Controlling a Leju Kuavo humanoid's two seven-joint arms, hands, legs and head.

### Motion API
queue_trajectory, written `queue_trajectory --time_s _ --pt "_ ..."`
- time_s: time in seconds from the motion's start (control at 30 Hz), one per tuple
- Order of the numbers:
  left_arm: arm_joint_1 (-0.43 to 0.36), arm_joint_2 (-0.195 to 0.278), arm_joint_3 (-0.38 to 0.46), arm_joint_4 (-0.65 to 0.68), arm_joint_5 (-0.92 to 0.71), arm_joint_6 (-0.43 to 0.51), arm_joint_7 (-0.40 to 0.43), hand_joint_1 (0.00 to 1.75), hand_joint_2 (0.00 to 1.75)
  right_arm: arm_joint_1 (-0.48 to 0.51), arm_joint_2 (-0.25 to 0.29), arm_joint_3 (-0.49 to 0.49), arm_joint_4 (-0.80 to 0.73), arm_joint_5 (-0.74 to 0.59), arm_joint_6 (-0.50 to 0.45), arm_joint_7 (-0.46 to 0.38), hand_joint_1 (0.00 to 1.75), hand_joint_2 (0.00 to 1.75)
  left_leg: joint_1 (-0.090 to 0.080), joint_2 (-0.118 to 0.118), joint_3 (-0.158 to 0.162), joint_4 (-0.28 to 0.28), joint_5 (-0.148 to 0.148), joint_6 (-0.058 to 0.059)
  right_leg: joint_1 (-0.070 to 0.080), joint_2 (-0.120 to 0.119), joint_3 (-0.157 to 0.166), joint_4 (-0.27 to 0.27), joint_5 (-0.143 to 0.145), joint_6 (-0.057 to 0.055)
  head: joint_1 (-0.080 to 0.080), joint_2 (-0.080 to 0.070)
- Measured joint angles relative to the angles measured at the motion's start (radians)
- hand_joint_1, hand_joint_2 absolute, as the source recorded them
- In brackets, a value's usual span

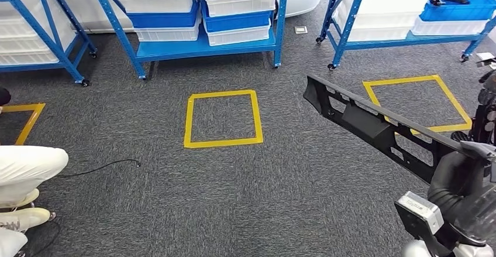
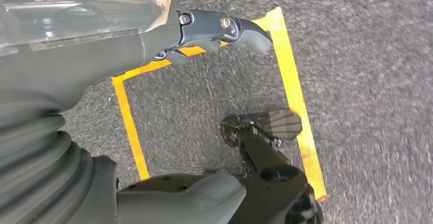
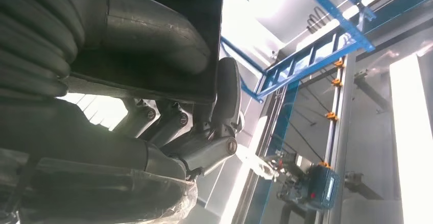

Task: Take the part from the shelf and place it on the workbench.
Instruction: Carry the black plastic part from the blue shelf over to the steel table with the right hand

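Note:
The part [image 1: 374,125] is a long black plastic panel with cut-outs, held slanting up and to the left over the grey carpet. My right hand [image 1: 459,178] grips its lower right end. In the right wrist view the thumb and fingers of the right hand [image 3: 204,132] clamp the panel's dark edge [image 3: 143,78]. My left hand [image 2: 153,45] hangs over the floor with its fingers [image 2: 240,30] spread away from the thumb and nothing in it.
Blue shelves [image 1: 199,46] with white and blue bins stand at the back, another rack [image 1: 409,37] at the back right. Yellow tape squares [image 1: 222,118] [image 1: 418,102] mark the carpet. A person's legs in white trousers [image 1: 23,169] and a black cable [image 1: 99,166] are at the left.

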State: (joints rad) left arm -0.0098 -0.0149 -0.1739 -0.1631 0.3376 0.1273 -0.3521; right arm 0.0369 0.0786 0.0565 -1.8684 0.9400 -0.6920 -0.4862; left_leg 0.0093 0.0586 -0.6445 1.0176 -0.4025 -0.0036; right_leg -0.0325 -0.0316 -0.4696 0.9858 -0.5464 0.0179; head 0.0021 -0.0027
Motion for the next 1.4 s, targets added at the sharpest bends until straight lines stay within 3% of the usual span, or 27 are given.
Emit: queue_trajectory --time_s 0.07,0.13,0.17,0.2,0.27,0.33,0.4,0.47,0.53,0.6,0.67,0.7,0.73,0.77,0.83,0.9,0.97,1.0,1.07,1.13,1.17,1.2,1.23,1.27,1.33,1.4 --pt "0.001 0.001 0.000 0.000 -0.001 -0.004 0.000 0.00 1.75 0.005 -0.002 0.001 0.000 0.007 0.000 0.005 1.75 1.75 0.007 -0.028 -0.027 0.083 -0.077 -0.008 0.002 0.014 -0.012 0.001 0.014 -0.022 -0.002 0.000" --pt "0.004 0.001 -0.001 0.000 -0.002 -0.008 0.000 0.00 1.75 0.012 -0.002 0.003 0.000 0.008 0.000 0.008 1.75 1.75 0.007 -0.050 -0.067 0.214 -0.160 -0.011 0.009 0.029 -0.026 0.002 0.028 -0.034 -0.003 0.000" --pt "0.005 0.001 0.000 0.000 -0.002 -0.009 0.000 0.00 1.75 0.017 -0.003 0.003 0.000 0.005 0.000 0.010 1.75 1.75 0.007 -0.054 -0.076 0.259 -0.177 -0.010 0.013 0.038 -0.032 0.002 0.034 -0.035 -0.003 0.000" --pt "0.006 0.001 0.000 0.000 -0.002 -0.010 0.000 0.00 1.75 0.022 -0.004 0.004 0.000 0.001 0.000 0.014 1.75 1.75 0.007 -0.056 -0.068 0.269 -0.174 -0.007 0.016 0.048 -0.036 0.003 0.039 -0.035 -0.003 0.000" --pt "0.007 0.001 0.000 0.001 -0.002 -0.010 -0.001 0.00 1.75 0.028 -0.008 0.009 0.000 -0.011 0.000 0.026 1.75 1.75 0.005 -0.070 0.001 0.179 -0.123 0.007 0.022 0.070 -0.041 0.004 0.047 -0.034 -0.003 0.000" --pt "0.009 0.004 -0.001 0.001 -0.002 -0.010 -0.001 0.00 1.75 0.028 -0.013 0.018 0.001 -0.021 0.000 0.039 1.75 1.75 0.003 -0.107 0.085 0.048 -0.085 0.028 0.024 0.089 -0.045 0.004 0.053 -0.029 -0.002 0.000" --pt "0.011 0.008 -0.001 0.002 -0.002 -0.010 -0.002 0.00 1.75 0.028 -0.019 0.027 0.004 -0.034 0.000 0.046 1.75 1.75 -0.002 -0.126 0.118 -0.009 -0.082 0.037 0.019 0.106 -0.052 0.004 0.059 -0.019 -0.003 0.000" --pt "0.011 0.008 0.000 0.002 -0.001 -0.009 -0.003 0.00 1.75 0.029 -0.024 0.035 0.007 -0.049 0.000 0.048 1.75 1.75 -0.005 -0.106 0.124 -0.029 -0.076 0.040 0.016 0.119 -0.063 0.005 0.065 -0.007 -0.006 0.000" --pt "0.009 0.008 0.000 0.002 -0.001 -0.009 -0.004 0.00 1.75 0.028 -0.030 0.041 0.009 -0.056 0.000 0.048 1.75 1.75 -0.002 -0.081 0.130 -0.055 -0.067 0.045 0.019 0.094 -0.089 0.036 0.050 -0.004 -0.004 0.000" --pt "0.011 0.007 0.000 0.002 0.000 -0.008 -0.004 0.00 1.75 0.026 -0.040 0.049 0.013 -0.072 0.000 0.054 1.75 1.75 0.000 -0.056 0.130 -0.067 -0.062 0.048 0.017 0.056 -0.145 0.143 0.002 -0.006 -0.001 0.000" --pt "0.014 0.007 0.000 0.002 0.002 -0.007 -0.005 0.00 1.75 0.025 -0.053 0.063 0.020 -0.101 0.000 0.071 1.75 1.75 0.000 -0.031 0.126 -0.066 -0.061 0.048 0.011 0.045 -0.203 0.261 -0.037 0.000 0.000 0.000" --pt "0.015 0.006 0.000 0.002 0.003 -0.007 -0.005 0.00 1.75 0.025 -0.060 0.069 0.024 -0.115 0.000 0.079 1.75 1.75 0.001 -0.019 0.125 -0.065 -0.061 0.048 0.007 0.042 -0.211 0.280 -0.037 0.008 0.000 0.000" --pt "0.015 0.005 0.000 0.002 0.004 -0.008 -0.005 0.00 1.75 0.025 -0.066 0.074 0.028 -0.130 0.002 0.085 1.75 1.75 0.002 -0.008 0.125 -0.064 -0.062 0.046 0.002 0.037 -0.198 0.257 -0.021 0.019 0.001 0.000" --pt "0.015 0.003 0.000 0.002 0.005 -0.009 -0.005 0.00 1.75 0.025 -0.073 0.080 0.031 -0.148 0.005 0.087 1.75 1.75 0.004 0.003 0.125 -0.061 -0.064 0.042 -0.003 0.025 -0.166 0.197 0.006 0.032 0.001 0.000" --pt "0.015 0.004 0.000 0.003 0.009 -0.010 -0.006 0.00 1.75 0.023 -0.086 0.093 0.037 -0.197 0.021 0.084 1.75 1.75 0.002 0.021 0.124 -0.048 -0.072 0.028 -0.007 -0.018 -0.099 0.065 0.048 0.047 0.002 0.000" --pt "0.015 0.007 0.000 0.003 0.013 -0.010 -0.008 0.00 1.75 0.023 -0.096 0.104 0.044 -0.265 0.052 0.072 1.75 1.75 -0.005 0.036 0.122 -0.037 -0.079 0.014 -0.003 -0.035 -0.078 0.020 0.057 0.036 0.000 0.000" --pt "0.015 0.008 0.000 0.003 0.017 -0.009 -0.009 0.00 1.75 0.024 -0.103 0.112 0.051 -0.332 0.090 0.056 1.75 1.75 -0.004 0.047 0.121 -0.034 -0.081 0.005 -0.003 -0.010 -0.085 0.025 0.062 0.019 -0.003 0.000" --pt "0.014 0.008 0.000 0.003 0.019 -0.007 -0.009 0.00 1.75 0.023 -0.106 0.116 0.054 -0.357 0.106 0.048 1.75 1.75 0.000 0.037 0.118 -0.026 -0.089 0.000 -0.005 0.001 -0.088 0.026 0.065 0.013 -0.004 0.000" --pt "0.014 0.008 0.000 0.003 0.024 0.000 -0.009 0.00 1.75 0.020 -0.108 0.123 0.061 -0.386 0.131 0.034 1.75 1.75 0.007 -0.010 0.090 0.038 -0.138 -0.007 -0.007 0.021 -0.092 0.025 0.071 -0.001 -0.005 0.000" --pt "0.017 0.007 0.001 0.004 0.031 0.011 -0.008 0.00 1.75 0.014 -0.108 0.133 0.072 -0.400 0.149 0.024 1.75 1.75 0.009 -0.048 0.029 0.176 -0.210 -0.007 0.001 0.042 -0.097 0.026 0.076 -0.011 -0.007 0.000" --pt "0.019 0.007 0.001 0.004 0.035 0.016 -0.007 0.00 1.75 0.011 -0.109 0.139 0.079 -0.407 0.157 0.020 1.75 1.75 0.009 -0.054 0.000 0.236 -0.230 -0.005 0.006 0.055 -0.099 0.026 0.077 -0.015 -0.007 0.000" --pt "0.021 0.006 0.002 0.004 0.038 0.021 -0.006 0.00 1.75 0.008 -0.109 0.144 0.088 -0.415 0.167 0.016 1.75 1.75 0.008 -0.057 -0.017 0.267 -0.232 -0.001 0.010 0.068 -0.101 0.026 0.079 -0.018 -0.007 0.000" --pt "0.022 0.005 0.004 0.004 0.040 0.025 -0.006 0.00 1.75 0.005 -0.109 0.148 0.096 -0.424 0.176 0.013 1.75 1.75 0.008 -0.060 -0.013 0.256 -0.213 0.005 0.014 0.082 -0.102 0.026 0.081 -0.019 -0.007 0.000" --pt "0.023 0.005 0.005 0.004 0.042 0.028 -0.005 0.00 1.75 0.001 -0.109 0.152 0.102 -0.435 0.186 0.010 1.75 1.75 0.007 -0.067 0.008 0.207 -0.179 0.013 0.017 0.095 -0.102 0.026 0.082 -0.021 -0.007 0.000" --pt "0.024 0.004 0.006 0.005 0.046 0.034 -0.004 0.00 1.75 -0.010 -0.108 0.161 0.114 -0.457 0.204 0.006 1.75 1.75 0.005 -0.109 0.071 0.072 -0.113 0.032 0.020 0.120 -0.103 0.026 0.085 -0.021 -0.006 0.000" --pt "0.025 0.003 0.007 0.005 0.050 0.041 -0.001 0.00 1.75 -0.023 -0.106 0.169 0.124 -0.478 0.220 0.005 1.75 1.75 0.001 -0.141 0.104 -0.001 -0.092 0.043 0.017 0.142 -0.109 0.027 0.091 -0.014 -0.006 0.000"
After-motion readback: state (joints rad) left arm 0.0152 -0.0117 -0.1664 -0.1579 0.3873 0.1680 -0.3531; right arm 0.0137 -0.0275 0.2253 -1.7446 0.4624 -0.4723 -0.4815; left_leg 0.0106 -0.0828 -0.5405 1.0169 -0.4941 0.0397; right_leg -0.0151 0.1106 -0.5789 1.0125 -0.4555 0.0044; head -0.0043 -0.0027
